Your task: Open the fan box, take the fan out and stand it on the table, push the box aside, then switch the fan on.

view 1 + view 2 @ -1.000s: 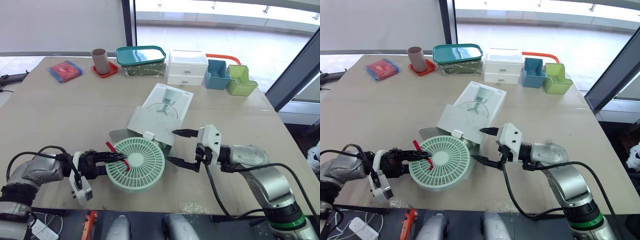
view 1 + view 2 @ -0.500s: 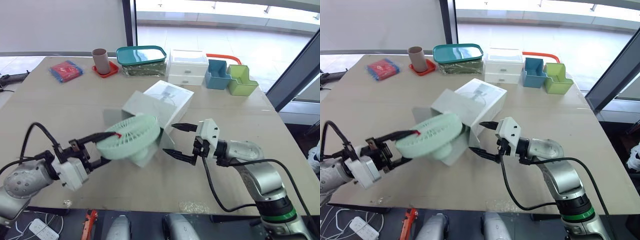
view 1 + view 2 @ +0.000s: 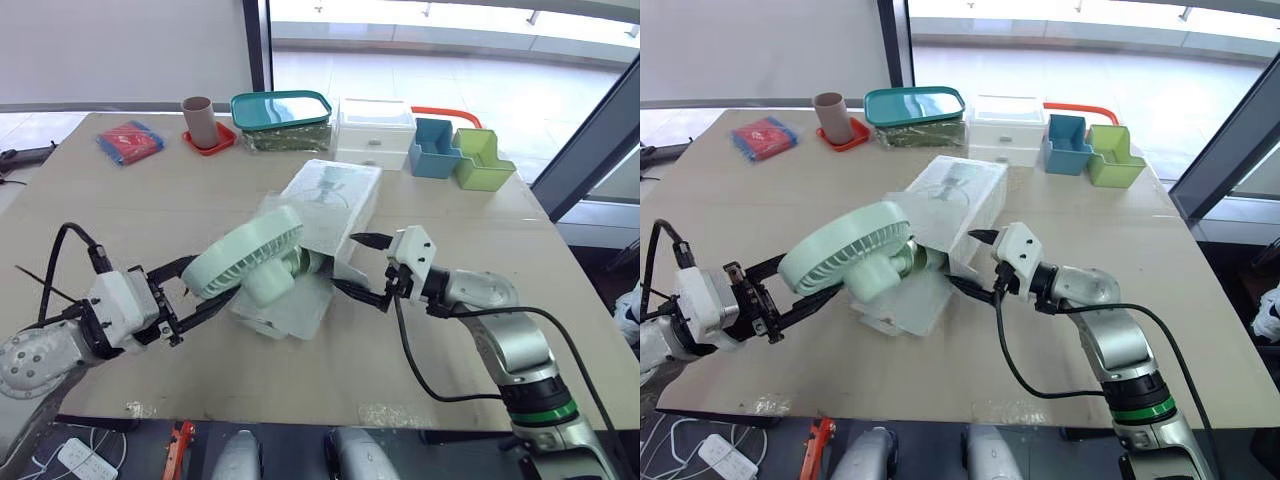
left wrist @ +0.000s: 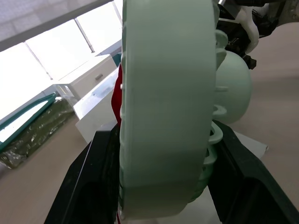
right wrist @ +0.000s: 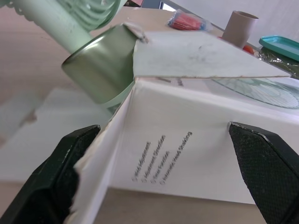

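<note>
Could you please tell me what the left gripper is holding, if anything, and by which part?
The left gripper holds the fan by the rim of its round head, jaws clamped across it.

The left gripper (image 3: 210,283) has raised the fan (image 3: 245,255) from flat to tilted (base at the box (image 3: 335,200) mouth).

A beige table (image 3: 110,225) stands before a grey wall (image 3: 120,45) and tall windows (image 3: 480,55) bright with daylight.
</note>
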Controlling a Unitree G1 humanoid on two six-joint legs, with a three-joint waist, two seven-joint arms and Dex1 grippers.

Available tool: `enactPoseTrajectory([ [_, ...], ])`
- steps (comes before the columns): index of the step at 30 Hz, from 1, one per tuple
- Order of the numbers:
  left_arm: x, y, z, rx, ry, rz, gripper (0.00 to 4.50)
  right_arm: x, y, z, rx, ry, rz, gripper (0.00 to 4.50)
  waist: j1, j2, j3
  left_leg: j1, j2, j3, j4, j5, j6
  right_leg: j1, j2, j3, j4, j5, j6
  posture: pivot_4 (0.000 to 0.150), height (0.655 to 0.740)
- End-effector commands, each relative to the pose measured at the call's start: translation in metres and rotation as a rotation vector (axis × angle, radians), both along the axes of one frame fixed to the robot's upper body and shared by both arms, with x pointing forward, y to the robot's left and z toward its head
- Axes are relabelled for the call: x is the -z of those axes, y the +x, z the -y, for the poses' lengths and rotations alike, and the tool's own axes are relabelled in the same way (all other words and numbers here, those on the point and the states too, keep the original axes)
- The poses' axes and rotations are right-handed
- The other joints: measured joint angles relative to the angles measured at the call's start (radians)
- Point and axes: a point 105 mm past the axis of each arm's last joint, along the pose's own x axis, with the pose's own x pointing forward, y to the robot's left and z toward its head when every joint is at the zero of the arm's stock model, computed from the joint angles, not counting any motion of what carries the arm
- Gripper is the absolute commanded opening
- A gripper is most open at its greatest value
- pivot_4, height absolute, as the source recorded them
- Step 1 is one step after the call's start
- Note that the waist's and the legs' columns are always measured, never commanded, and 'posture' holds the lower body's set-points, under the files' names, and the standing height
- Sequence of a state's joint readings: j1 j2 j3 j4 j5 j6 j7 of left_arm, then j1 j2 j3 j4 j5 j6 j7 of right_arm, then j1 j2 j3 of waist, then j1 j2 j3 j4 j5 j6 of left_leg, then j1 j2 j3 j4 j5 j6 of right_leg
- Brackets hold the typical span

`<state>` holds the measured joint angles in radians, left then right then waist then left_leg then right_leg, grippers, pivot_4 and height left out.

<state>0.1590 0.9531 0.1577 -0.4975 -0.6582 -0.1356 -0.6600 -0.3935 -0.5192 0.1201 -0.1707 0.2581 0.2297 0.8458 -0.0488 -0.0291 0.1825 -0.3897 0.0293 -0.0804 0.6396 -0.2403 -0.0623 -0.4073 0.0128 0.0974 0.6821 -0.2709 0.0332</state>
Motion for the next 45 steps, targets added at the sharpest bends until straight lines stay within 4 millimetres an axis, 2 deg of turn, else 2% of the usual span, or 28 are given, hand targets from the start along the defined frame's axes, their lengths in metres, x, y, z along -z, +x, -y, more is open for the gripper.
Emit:
enactPoseTrajectory([
  [1,-0.029,0.002,-0.004,0.027,-0.052,0.025,2.11,-0.009,0.001,-0.004,-0.01,0.005,0.055,4.5,0.0,0.0,0.0,0.0,0.0,0.0,0.0,0.0,0.0,0.0,0.0,0.0,0.0,0.0,0.0,0.15,0.74],
  [8,-0.045,0.01,-0.003,0.083,-0.104,-0.138,2.11,-0.006,0.003,-0.006,-0.002,-0.001,0.058,4.5,-0.001,0.0,0.0,-0.001,0.0,0.0,0.0,0.0,0.0,0.0,0.0,0.0,0.0,0.0,0.0,0.15,0.74],
  [14,-0.047,0.016,-0.005,0.103,-0.08,-0.277,2.11,-0.003,0.005,-0.006,0.003,-0.007,0.062,4.5,-0.001,0.0,0.0,-0.001,0.0,0.0,0.0,0.0,0.0,0.0,0.0,0.0,0.0,0.0,0.0,0.15,0.74],
  [23,-0.07,0.037,-0.024,0.023,-0.113,-0.321,2.11,-0.003,0.006,-0.008,0.005,0.009,0.062,4.5,-0.001,0.0,0.0,0.0,0.0,0.0,0.0,0.0,0.0,0.0,0.0,0.0,0.0,0.0,0.0,0.15,0.74],
  [27,-0.089,0.046,-0.032,-0.045,-0.139,-0.348,2.11,-0.003,0.007,-0.01,0.004,0.013,0.061,4.5,0.0,0.0,0.0,-0.001,0.0,-0.001,0.0,0.0,0.0,-0.001,0.0,-0.001,0.0,0.0,0.0,0.15,0.74],
  [32,-0.085,0.044,-0.033,-0.111,-0.112,-0.44,2.11,-0.003,0.008,-0.014,-0.005,0.022,0.061,4.5,-0.003,0.0,0.0,-0.002,0.0,-0.001,0.0,0.0,0.0,-0.001,0.0,-0.001,0.0,0.0,0.0,0.15,0.74],
  [37,-0.098,0.05,-0.053,-0.272,-0.212,-0.374,2.11,-0.004,0.01,-0.016,-0.012,0.024,0.067,4.5,-0.003,0.0,0.0,-0.002,0.0,-0.001,0.0,0.0,0.0,-0.001,-0.001,-0.001,0.0,0.0,0.0,0.15,0.74],
  [41,-0.09,0.053,-0.065,-0.406,-0.209,-0.346,2.11,-0.005,0.011,-0.019,-0.023,0.03,0.068,4.5,-0.003,0.0,0.0,-0.002,0.0,-0.001,0.0,0.0,-0.001,-0.001,0.0,-0.001,0.0,0.0,0.0,0.15,0.74],
  [45,-0.093,0.056,-0.081,-0.52,-0.228,-0.287,2.11,-0.005,0.012,-0.02,-0.034,0.025,0.066,4.5,0.0,-0.001,0.0,-0.002,0.0,-0.002,0.0,0.0,-0.001,-0.001,-0.001,-0.002,0.0,0.0,0.0,0.15,0.74],
])
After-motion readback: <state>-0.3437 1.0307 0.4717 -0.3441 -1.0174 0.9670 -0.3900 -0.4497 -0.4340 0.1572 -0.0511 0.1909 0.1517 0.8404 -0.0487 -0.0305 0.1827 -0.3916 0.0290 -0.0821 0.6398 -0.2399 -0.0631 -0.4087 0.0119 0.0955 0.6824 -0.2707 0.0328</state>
